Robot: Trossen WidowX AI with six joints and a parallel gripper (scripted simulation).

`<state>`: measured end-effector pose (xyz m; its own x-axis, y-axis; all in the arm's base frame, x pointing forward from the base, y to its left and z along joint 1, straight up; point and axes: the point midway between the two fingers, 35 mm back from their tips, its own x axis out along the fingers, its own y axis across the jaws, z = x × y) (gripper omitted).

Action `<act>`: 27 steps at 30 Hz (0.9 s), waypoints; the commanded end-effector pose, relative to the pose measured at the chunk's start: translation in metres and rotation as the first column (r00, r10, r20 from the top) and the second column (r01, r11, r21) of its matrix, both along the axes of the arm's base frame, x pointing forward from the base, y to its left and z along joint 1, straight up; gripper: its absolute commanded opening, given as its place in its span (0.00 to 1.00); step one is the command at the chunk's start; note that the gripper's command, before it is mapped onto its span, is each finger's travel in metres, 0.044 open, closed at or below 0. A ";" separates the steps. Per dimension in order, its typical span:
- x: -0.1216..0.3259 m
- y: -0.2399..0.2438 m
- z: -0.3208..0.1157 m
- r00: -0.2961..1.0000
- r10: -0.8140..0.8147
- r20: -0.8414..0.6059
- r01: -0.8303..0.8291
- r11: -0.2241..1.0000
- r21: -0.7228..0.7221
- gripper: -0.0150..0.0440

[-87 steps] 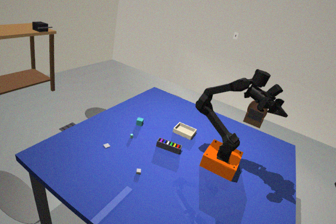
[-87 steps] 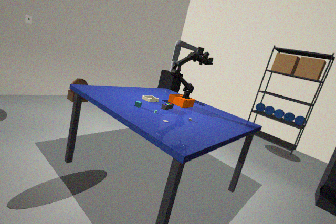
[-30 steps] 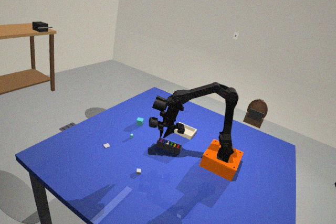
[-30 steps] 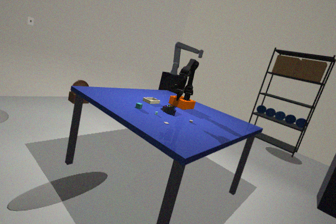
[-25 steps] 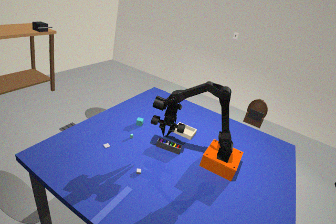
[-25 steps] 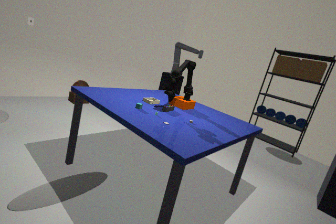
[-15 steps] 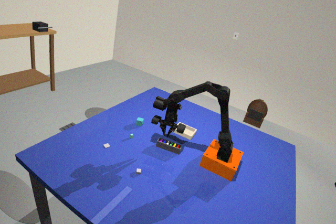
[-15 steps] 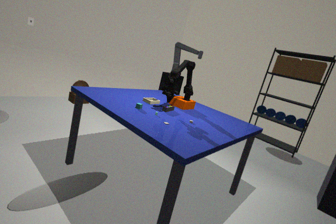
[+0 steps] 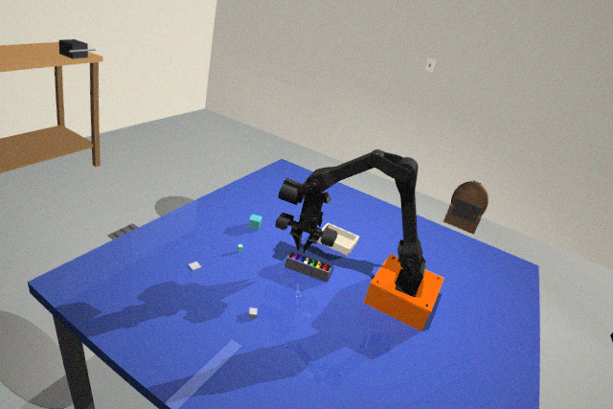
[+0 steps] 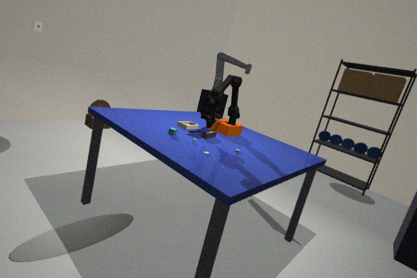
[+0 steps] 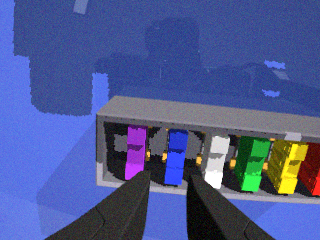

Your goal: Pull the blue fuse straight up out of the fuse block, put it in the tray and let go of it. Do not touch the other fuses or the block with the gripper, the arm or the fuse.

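- Blue surface (image 9: pixel 148 345) is the biggest thing you see, carrying the arm's orange base (image 9: pixel 403 298), the fuse block and the tray.
- Your arm (image 9: pixel 396 181) rises from that base, bends at the elbow and reaches down over the fuse block.
- White tray (image 9: pixel 341 238) sits just behind the block, partly hidden by the wrist in the top view.
- Grey fuse block (image 11: pixel 200 116) lies under the pincer; in the wrist view you see its fuses in a row: purple, blue, white, green, yellow, red.
- Your pincer (image 11: pixel 167 190) hangs just above the block with a narrow gap between its fingers and nothing between them; their tips frame the blue fuse from the near side.
- Blue fuse (image 11: pixel 176 156) stands upright in its slot, second from the purple end, between the purple fuse (image 11: pixel 135 152) and the white fuse (image 11: pixel 216 160).
- Whether the fingertips touch the block's near wall, you cannot tell.
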<state>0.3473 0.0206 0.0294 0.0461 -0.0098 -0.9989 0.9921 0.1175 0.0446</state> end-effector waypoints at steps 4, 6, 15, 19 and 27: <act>-0.002 0.001 -0.011 1.000 -0.004 -0.014 0.004 1.000 0.004 0.38; -0.002 0.001 -0.013 1.000 -0.004 -0.014 0.004 1.000 0.004 0.38; -0.003 0.002 -0.022 1.000 -0.004 -0.014 0.004 1.000 0.004 0.38; -0.003 0.002 -0.023 1.000 -0.004 -0.014 0.004 1.000 0.004 0.38; -0.003 0.002 -0.023 1.000 -0.004 -0.014 0.004 1.000 0.004 0.38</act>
